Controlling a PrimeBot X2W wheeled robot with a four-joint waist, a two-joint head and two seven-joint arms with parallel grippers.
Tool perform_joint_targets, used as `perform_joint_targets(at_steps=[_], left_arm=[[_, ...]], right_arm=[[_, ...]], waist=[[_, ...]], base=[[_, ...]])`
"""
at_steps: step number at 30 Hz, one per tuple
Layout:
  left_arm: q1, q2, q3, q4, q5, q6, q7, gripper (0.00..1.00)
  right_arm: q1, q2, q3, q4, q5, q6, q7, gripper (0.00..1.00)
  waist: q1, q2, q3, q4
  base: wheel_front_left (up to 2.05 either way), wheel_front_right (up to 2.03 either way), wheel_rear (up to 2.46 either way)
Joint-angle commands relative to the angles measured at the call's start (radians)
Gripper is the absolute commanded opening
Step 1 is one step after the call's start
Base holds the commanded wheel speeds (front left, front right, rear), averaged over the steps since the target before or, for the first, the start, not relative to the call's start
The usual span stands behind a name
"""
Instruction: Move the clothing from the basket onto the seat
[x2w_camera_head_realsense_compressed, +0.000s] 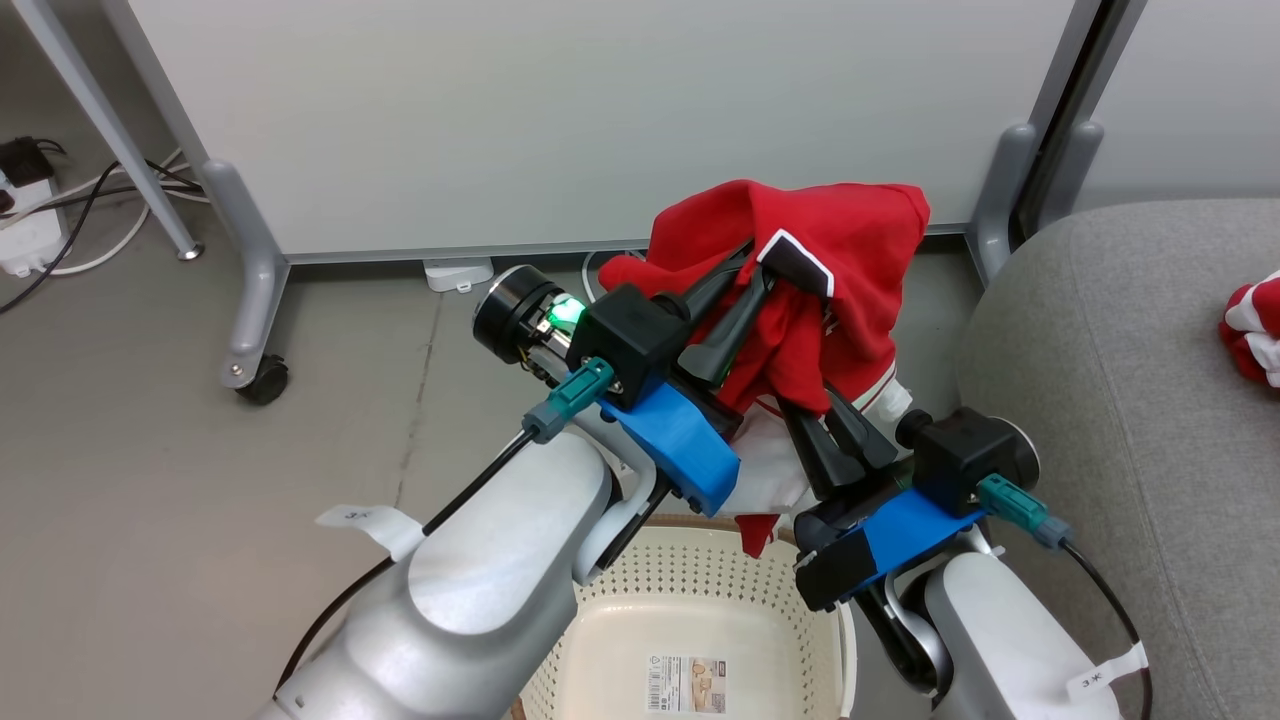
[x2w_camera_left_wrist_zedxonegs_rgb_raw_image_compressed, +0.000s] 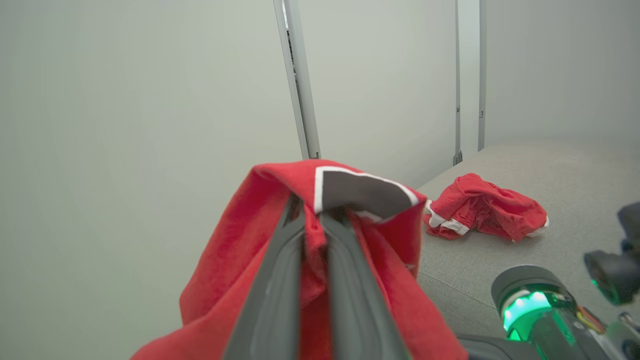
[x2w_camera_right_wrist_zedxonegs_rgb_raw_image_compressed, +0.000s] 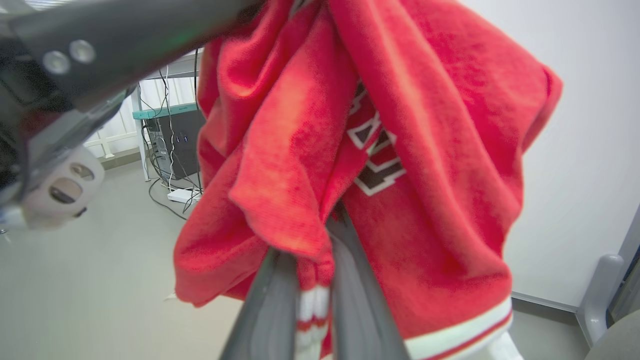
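Observation:
A red jersey shirt (x2w_camera_head_realsense_compressed: 840, 250) hangs in the air above the cream basket (x2w_camera_head_realsense_compressed: 640, 590), held up between both arms. My left gripper (x2w_camera_head_realsense_compressed: 755, 268) is shut on its upper folds near a black-and-white trimmed patch; in the left wrist view the fingers (x2w_camera_left_wrist_zedxonegs_rgb_raw_image_compressed: 280, 280) pinch red cloth. My right gripper (x2w_camera_head_realsense_compressed: 812, 402) is shut on the lower part, and its fingers (x2w_camera_right_wrist_zedxonegs_rgb_raw_image_compressed: 270, 310) clamp the white-striped hem. A second red shirt (x2w_camera_left_wrist_zedxonegs_rgb_raw_image_compressed: 485, 207) lies crumpled on the light grey seat (x2w_camera_head_realsense_compressed: 1120, 420) at the right. The basket's bottom shows its label sticker (x2w_camera_head_realsense_compressed: 688, 683).
A white partition panel (x2w_camera_head_realsense_compressed: 600, 110) on grey castor feet (x2w_camera_head_realsense_compressed: 262, 380) stands just behind the lifted shirt. A power strip with cables (x2w_camera_head_realsense_compressed: 25, 235) lies on the floor at the far left. A paper tag (x2w_camera_head_realsense_compressed: 365, 520) is fixed to my left arm's cable, left of the basket.

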Motion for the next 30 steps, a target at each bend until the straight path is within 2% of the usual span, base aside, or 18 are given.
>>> perform_joint_targets(at_steps=[1,26,27,30], left_arm=[[-0.013,0.003,0.001,0.003,0.001,0.003,-0.005,0.0],[-0.013,0.011,-0.018,0.021,-0.016,0.015,-0.015,0.0],[-0.014,0.01,-0.017,0.021,-0.018,0.018,-0.016,1.0],[-0.019,0.012,-0.015,0.019,-0.014,0.022,-0.02,1.0]], right_arm=[[0.001,-0.002,-0.001,-0.005,0.006,0.001,0.0,0.0],[0.021,-0.002,0.005,-0.011,0.02,0.001,0.0,0.0],[0.02,-0.002,0.006,-0.012,0.019,0.001,0.0,0.0],[0.019,-0.002,0.007,-0.014,0.02,0.001,0.0,0.0]], waist=[[0.0,0.0,0.0,-0.001],[0.0,0.0,-0.011,-0.008],[0.0,0.0,-0.01,-0.007],[0.0,0.0,-0.008,-0.007]], base=[[0.0,0.0,0.0],[0.0,0.0,0.0],[0.0,0.0,0.0],[0.0,0.0,0.0]])
